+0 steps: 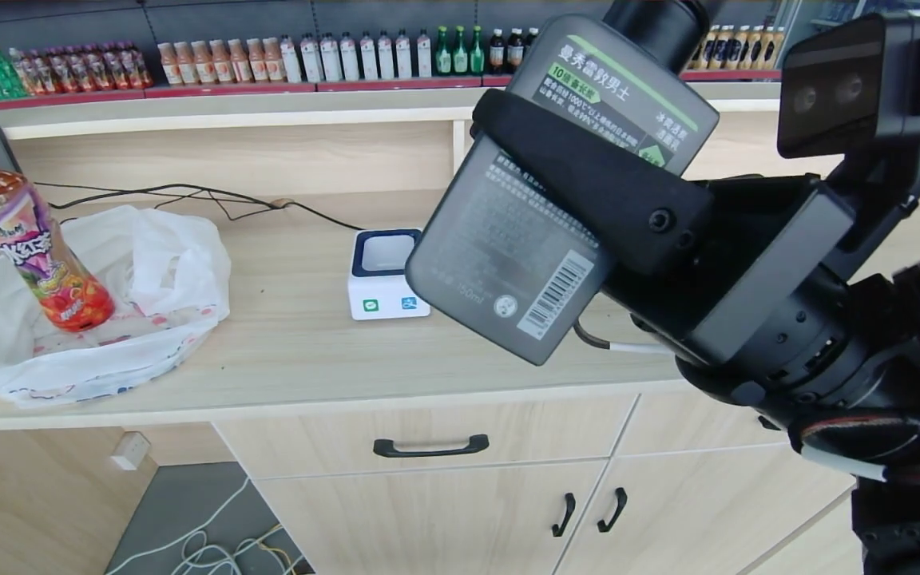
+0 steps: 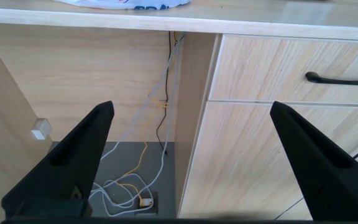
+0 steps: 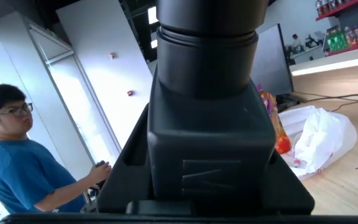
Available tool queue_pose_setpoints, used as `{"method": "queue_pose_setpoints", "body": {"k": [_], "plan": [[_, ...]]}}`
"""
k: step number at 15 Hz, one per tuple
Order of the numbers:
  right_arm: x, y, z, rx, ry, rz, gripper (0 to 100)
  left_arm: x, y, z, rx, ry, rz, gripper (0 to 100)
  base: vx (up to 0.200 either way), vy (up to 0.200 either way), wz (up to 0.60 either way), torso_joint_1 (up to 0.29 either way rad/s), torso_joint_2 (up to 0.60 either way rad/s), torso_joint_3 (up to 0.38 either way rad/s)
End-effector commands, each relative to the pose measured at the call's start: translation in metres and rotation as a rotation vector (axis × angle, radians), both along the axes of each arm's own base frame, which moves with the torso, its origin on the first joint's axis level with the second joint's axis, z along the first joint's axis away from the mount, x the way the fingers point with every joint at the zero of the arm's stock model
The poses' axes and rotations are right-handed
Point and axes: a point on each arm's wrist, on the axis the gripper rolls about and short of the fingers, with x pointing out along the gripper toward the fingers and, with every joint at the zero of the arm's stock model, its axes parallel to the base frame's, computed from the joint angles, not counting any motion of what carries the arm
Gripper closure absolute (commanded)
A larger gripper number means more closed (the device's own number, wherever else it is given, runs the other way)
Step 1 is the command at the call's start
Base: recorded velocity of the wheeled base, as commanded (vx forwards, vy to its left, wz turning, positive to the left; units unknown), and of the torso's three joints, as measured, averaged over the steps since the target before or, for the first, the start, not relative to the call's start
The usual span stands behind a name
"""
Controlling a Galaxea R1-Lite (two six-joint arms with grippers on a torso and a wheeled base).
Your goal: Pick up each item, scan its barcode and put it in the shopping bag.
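Note:
My right gripper (image 1: pixel 588 188) is shut on a dark grey flat bottle (image 1: pixel 508 239) with a black cap, held high and tilted, close to the head camera. The bottle's barcode label (image 1: pixel 557 291) faces the head camera, near its lower corner. The same grey bottle (image 3: pixel 210 143) stands cap up in the right wrist view. Just behind it on the counter sits the white scanner box (image 1: pixel 384 275) with a dark-rimmed window. A white shopping bag (image 1: pixel 93 319) lies at the counter's left with a red-orange drink bottle (image 1: pixel 29 239) standing in it. My left gripper (image 2: pixel 188 162) is open, low in front of the cabinet.
The wooden counter (image 1: pixel 308 343) has a drawer with a black handle (image 1: pixel 430 446) and cabinet doors beneath it. Black cables (image 1: pixel 188 196) trail along the counter's back. Shelves of drink bottles (image 1: pixel 348 56) line the far wall. Loose wires (image 2: pixel 135 186) lie on the floor below.

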Motion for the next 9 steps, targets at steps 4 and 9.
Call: {"method": "queue_pose_setpoints", "body": {"k": [4, 9], "plan": [[-0.008, 0.0037, 0.0003, -0.004, -0.016, 0.022, 100, 0.0, 0.0, 0.0, 0.0, 0.0, 0.0, 0, 0.0, 0.0, 0.0, 0.0, 0.0, 0.0], [-0.0089, 0.0026, 0.0004, -0.004, -0.017, 0.021, 100, 0.0, 0.0, 0.0, 0.0, 0.0, 0.0, 0, 0.0, 0.0, 0.0, 0.0, 0.0, 0.0]]}}
